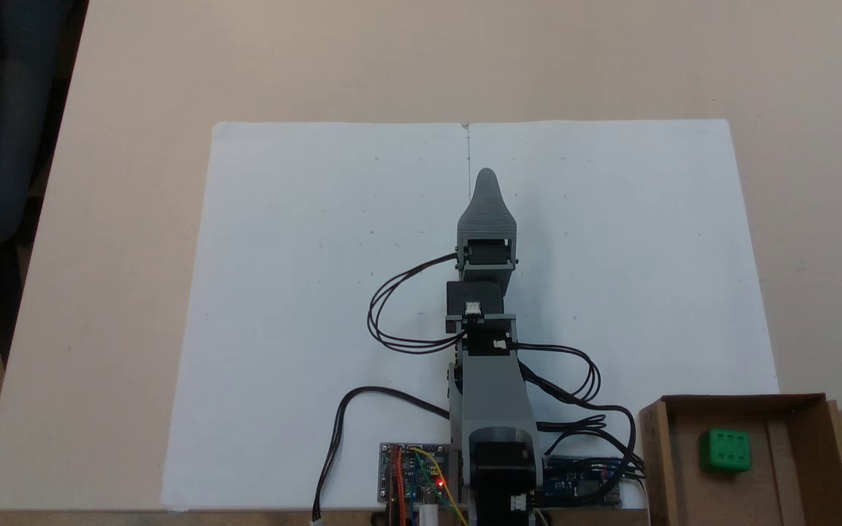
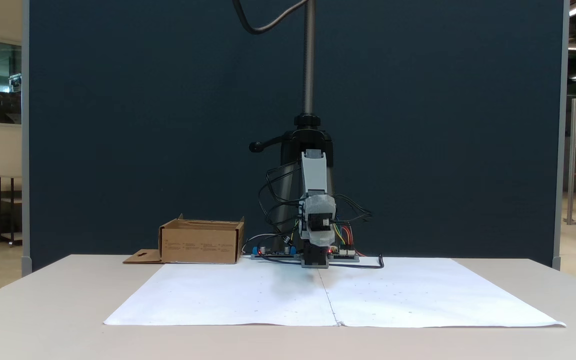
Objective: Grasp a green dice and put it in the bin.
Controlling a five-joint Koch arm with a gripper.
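Already green dice [image 1: 724, 449] inside bin [image 1: 797, 402].

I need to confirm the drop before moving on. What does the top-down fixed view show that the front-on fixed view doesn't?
A fixed view from above alone looks into the bin and shows the green dice lying on its floor, apart from the walls. A fixed view from the front alone shows the bin's outer wall, the dark backdrop and the camera pole. Both show the white paper and the arm with its claw away from the bin.
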